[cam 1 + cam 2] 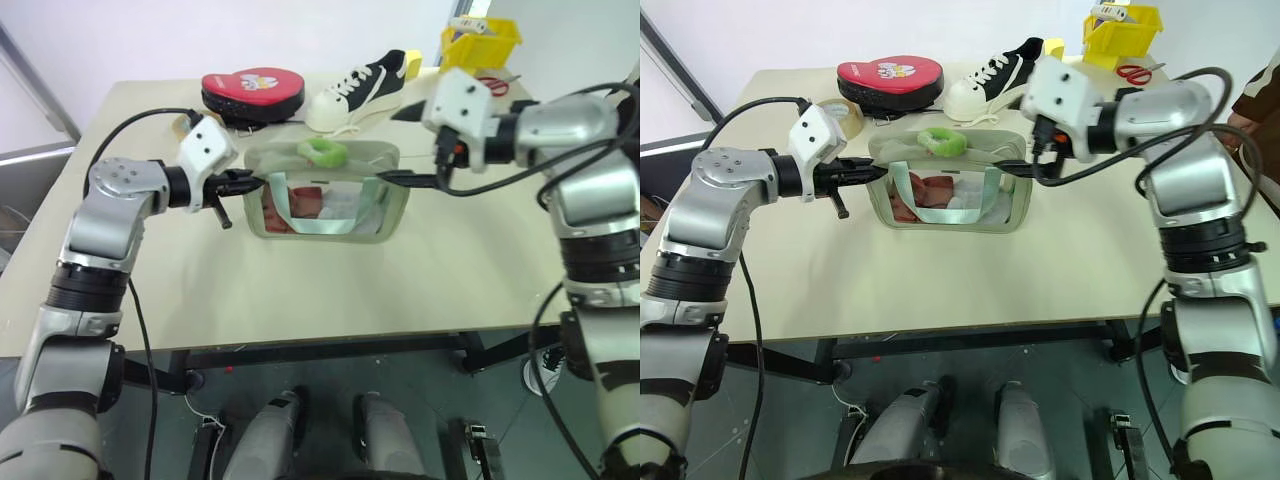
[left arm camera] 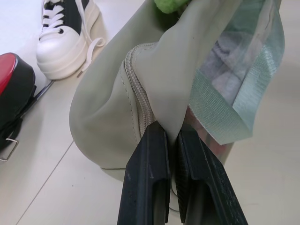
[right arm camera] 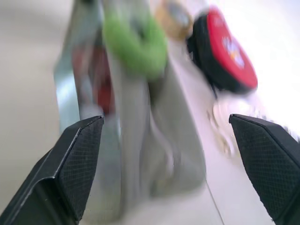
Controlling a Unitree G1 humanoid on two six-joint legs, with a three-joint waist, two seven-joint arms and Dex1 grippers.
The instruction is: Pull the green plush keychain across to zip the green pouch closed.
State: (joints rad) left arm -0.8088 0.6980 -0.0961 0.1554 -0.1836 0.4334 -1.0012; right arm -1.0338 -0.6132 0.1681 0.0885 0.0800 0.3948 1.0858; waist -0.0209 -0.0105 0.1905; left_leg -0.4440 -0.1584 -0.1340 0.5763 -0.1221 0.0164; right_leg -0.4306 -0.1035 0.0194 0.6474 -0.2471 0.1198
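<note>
Here, left fingers (image 2: 161, 164) pinch the green pouch (image 1: 325, 200) at centre frame; right fingers (image 3: 272, 164) gape empty; the green plush keychain (image 1: 322, 151) sits mid-zip, pull pending.

No text, brand name or number could be read anywhere. The red oval case (image 1: 890, 77) carried a white and yellow printed picture on its lid, but no letters in it could be made out. The black and white sneaker (image 1: 358, 90) showed no legible logo, and the yellow bin (image 1: 482, 42) bore no readable label.
</note>
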